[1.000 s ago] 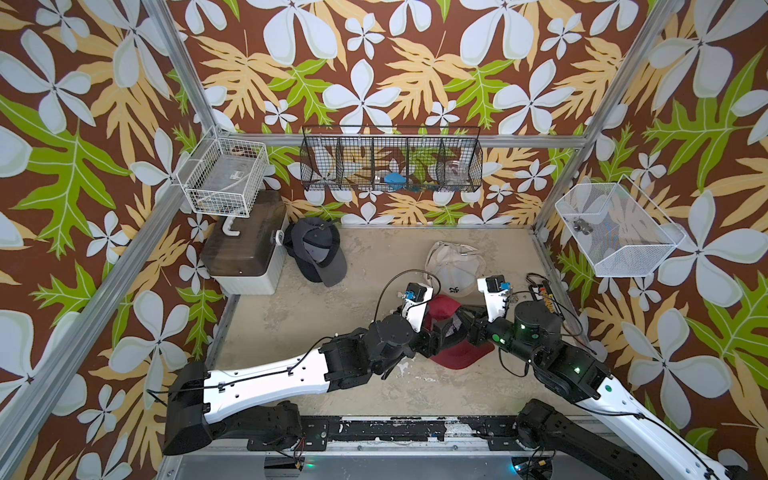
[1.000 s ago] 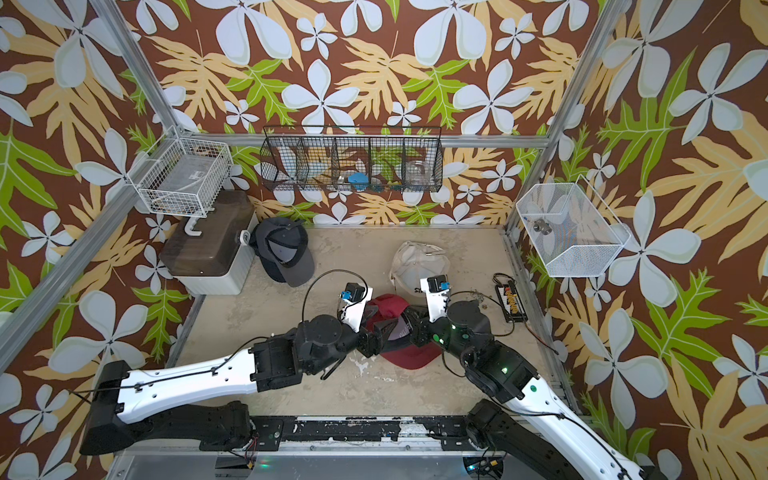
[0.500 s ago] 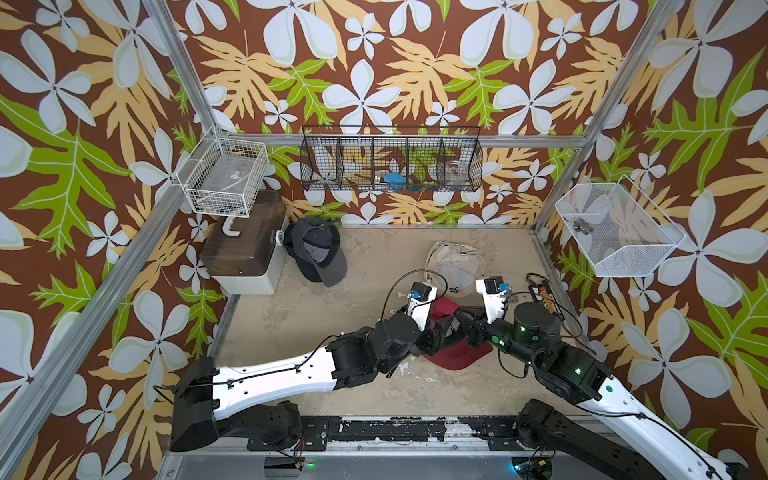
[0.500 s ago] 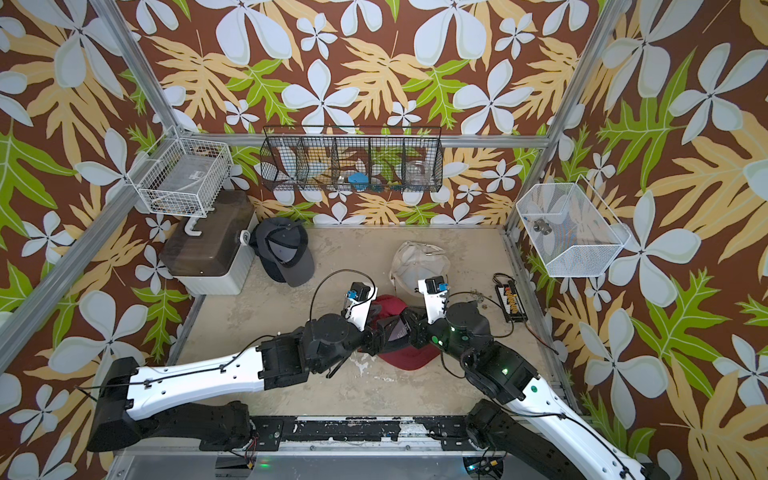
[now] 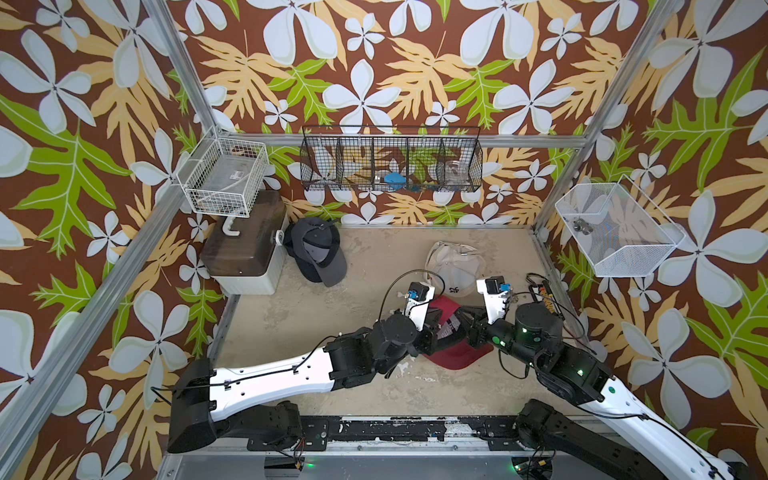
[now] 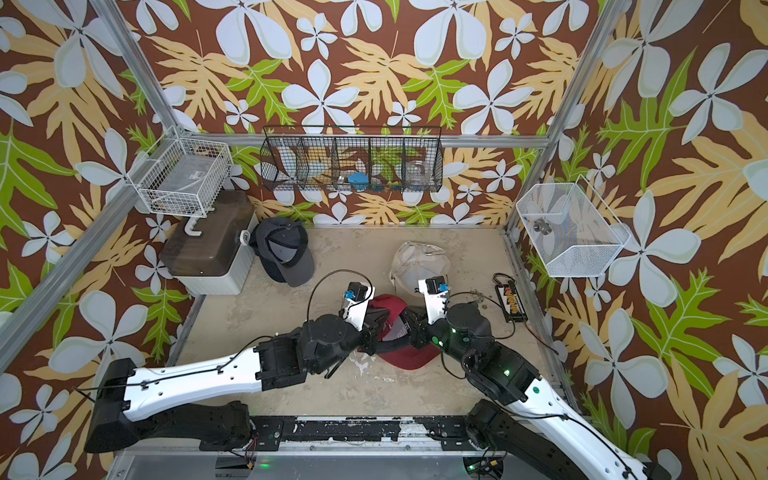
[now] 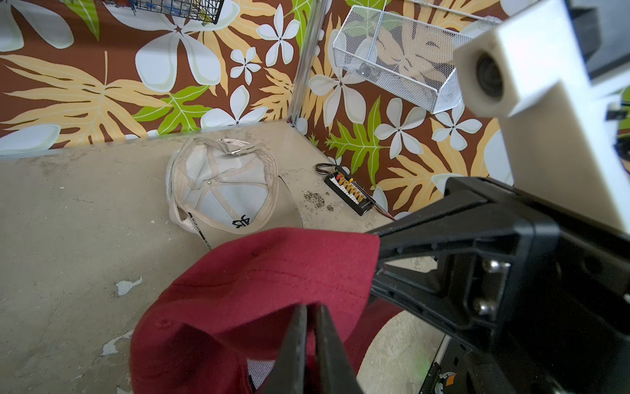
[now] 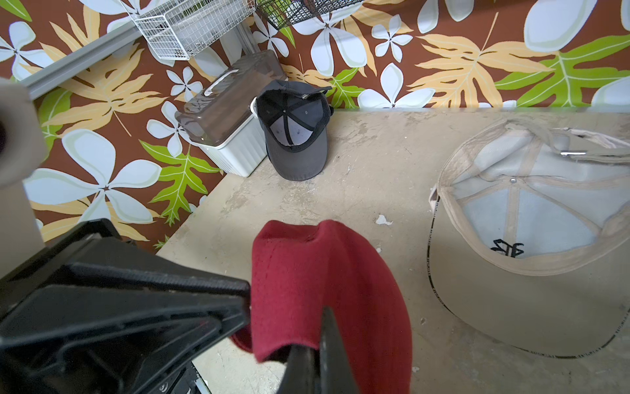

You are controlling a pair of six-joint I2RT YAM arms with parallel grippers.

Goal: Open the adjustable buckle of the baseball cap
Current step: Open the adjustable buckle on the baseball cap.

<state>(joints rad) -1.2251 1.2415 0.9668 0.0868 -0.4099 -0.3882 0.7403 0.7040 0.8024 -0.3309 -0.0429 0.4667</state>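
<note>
Red cap [image 5: 455, 357] pinched from both sides on my feed: left gripper [image 7: 311, 310] clamped shut on its rim fabric, right gripper [image 8: 324, 315] clenched tight on the opposite edge.

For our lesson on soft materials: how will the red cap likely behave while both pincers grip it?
The red cap looks floppy: its crown folds and sags between the left pincer and right pincer. Probably light, being thin fabric. Its brim seems stiffer, with a smooth curve.
</note>
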